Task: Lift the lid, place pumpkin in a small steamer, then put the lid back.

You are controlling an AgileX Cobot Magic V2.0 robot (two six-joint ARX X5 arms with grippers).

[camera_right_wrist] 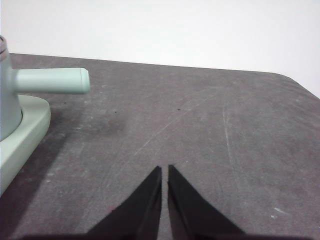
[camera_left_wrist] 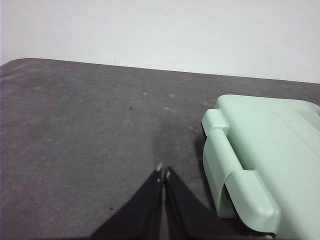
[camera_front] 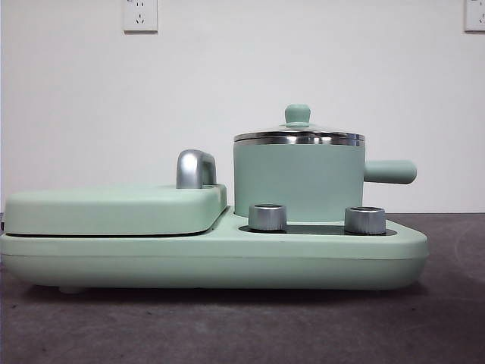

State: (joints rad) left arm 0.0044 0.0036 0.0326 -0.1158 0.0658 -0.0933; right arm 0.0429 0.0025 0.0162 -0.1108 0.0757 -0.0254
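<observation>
Mint-green plastic covers the whole cooking appliance (camera_front: 212, 258), which spans the front view from the left edge to right of centre on a dark grey table mat (camera_front: 242, 326). At frame left lies the flat hinged grill cover (camera_front: 114, 208) with its chrome handle (camera_front: 195, 168). Right of centre stands the small steamer (camera_front: 298, 182); the lid (camera_front: 298, 136) is seated on its steel rim, knob upward. The steamer's side handle (camera_front: 390, 171) points toward frame right, its long axis level. Two chrome dials (camera_front: 267, 217) sit in front of the pot. The pumpkin is not visible in any view.

The left gripper (camera_left_wrist: 163, 172) is empty, jaws pressed together, above bare mat just beside the grill end of the appliance. The right gripper (camera_right_wrist: 164, 168) is also empty, jaws nearly touching, over open mat with the steamer at the left edge of its view. Judgement: the right arm is nearer the lid; the knob calls for an approach from above. White wall (camera_front: 242, 76) behind; wall sockets (camera_front: 140, 15) at upper left.
</observation>
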